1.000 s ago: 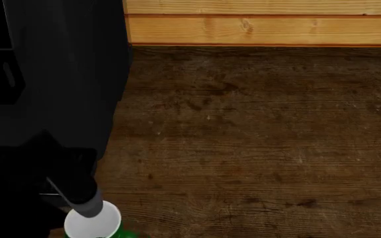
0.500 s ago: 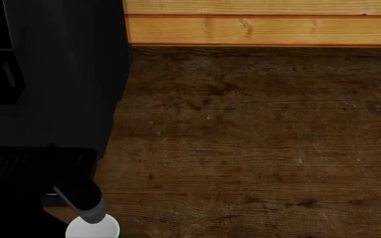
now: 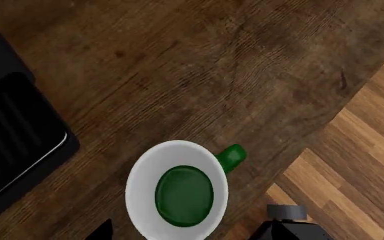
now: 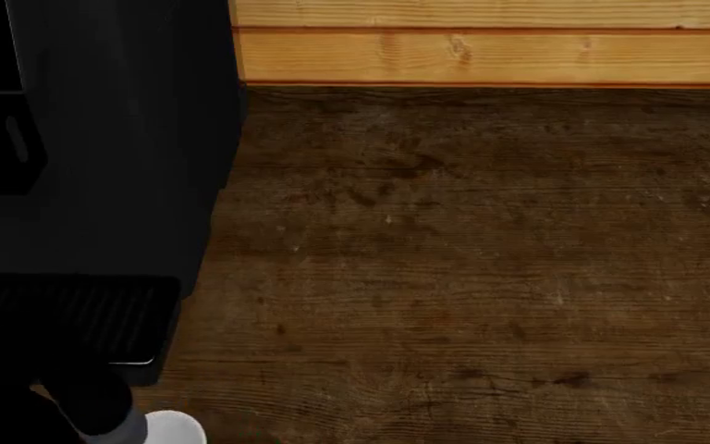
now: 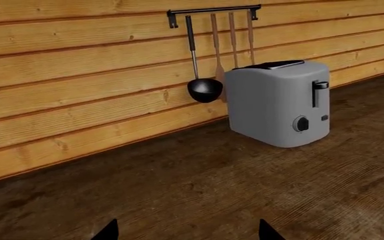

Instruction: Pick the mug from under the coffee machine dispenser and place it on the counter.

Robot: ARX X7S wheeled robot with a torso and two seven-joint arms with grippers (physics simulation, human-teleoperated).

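No readable writing showed anywhere. The small bright green mug with a white inside (image 3: 178, 192) sat low in the left wrist frame on the dark brown wood-grain counter (image 3: 199, 75), near its front edge and clear of the matte black coffee machine's ribbed drip tray (image 3: 12, 135), with open counter filling the head frame's right. The left gripper (image 3: 192, 234) straddled the mug, though whether it pinched could not be told, while the right gripper (image 5: 188, 235) was spread over bare wood before a grey toaster (image 5: 279, 102).

The coffee machine (image 4: 96, 139) is blocking the nine o'clock side; the tabletop (image 4: 479, 259) is lying open toward three o'clock. A toaster (image 5: 279, 102) is standing against the wall planks (image 5: 78, 75).
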